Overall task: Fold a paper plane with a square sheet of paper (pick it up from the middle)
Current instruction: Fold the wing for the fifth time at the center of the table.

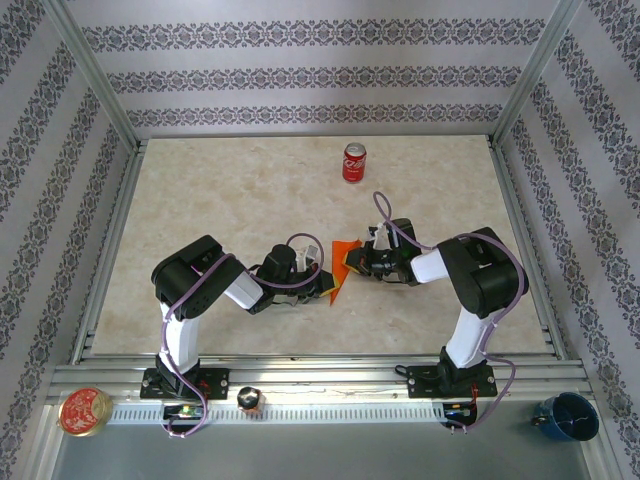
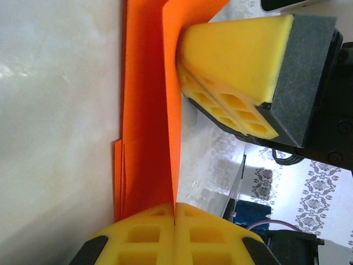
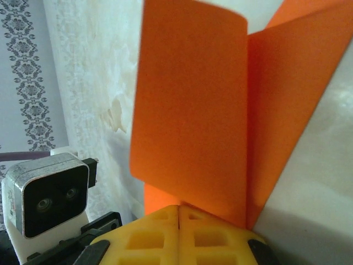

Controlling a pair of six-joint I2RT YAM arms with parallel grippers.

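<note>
The orange sheet of paper (image 1: 341,264) is folded into a slim, layered paper plane shape with a centre crease, and it hangs between the two arms over the middle of the table. My left gripper (image 1: 324,279) is shut on its near end, and the paper (image 2: 146,110) rises straight out of the seam between my left gripper's (image 2: 175,221) yellow pads. My right gripper (image 1: 356,262) is shut on the other end. There two orange flaps (image 3: 193,110) spread up from my right gripper's (image 3: 180,211) closed pads. The right fingers (image 2: 237,61) show pinching the far end.
A red soda can (image 1: 354,162) stands upright at the back middle of the marble-pattern table (image 1: 220,200). Metal frame rails and patterned walls close in the sides. A round tin (image 1: 85,411) and a blue cup (image 1: 567,416) sit off the table beside the arm bases.
</note>
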